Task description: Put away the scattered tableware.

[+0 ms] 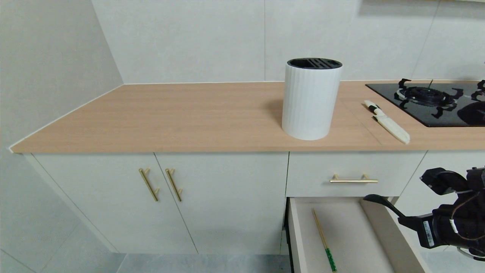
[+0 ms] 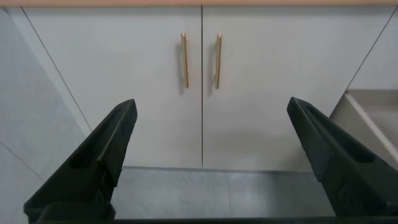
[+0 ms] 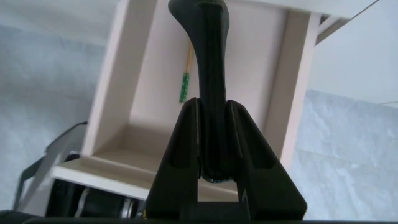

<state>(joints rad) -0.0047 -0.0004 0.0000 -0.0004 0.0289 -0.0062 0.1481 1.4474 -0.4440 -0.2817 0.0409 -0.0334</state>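
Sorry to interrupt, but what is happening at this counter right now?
The right gripper is shut on a black utensil, holding it over the open drawer, where chopsticks already lie. A knife lies on the countertop beside the white holder. The left gripper is open, facing the cabinet doors.

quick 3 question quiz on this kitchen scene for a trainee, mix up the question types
1. True or false: the drawer under the counter is open.
2. What lies in the drawer? A chopsticks, B a fork, C a plate.
3. Which tool is shut on the black utensil?

Key: 1 true. 2 A. 3 the right tool, holding it above the drawer; the left tool is open.
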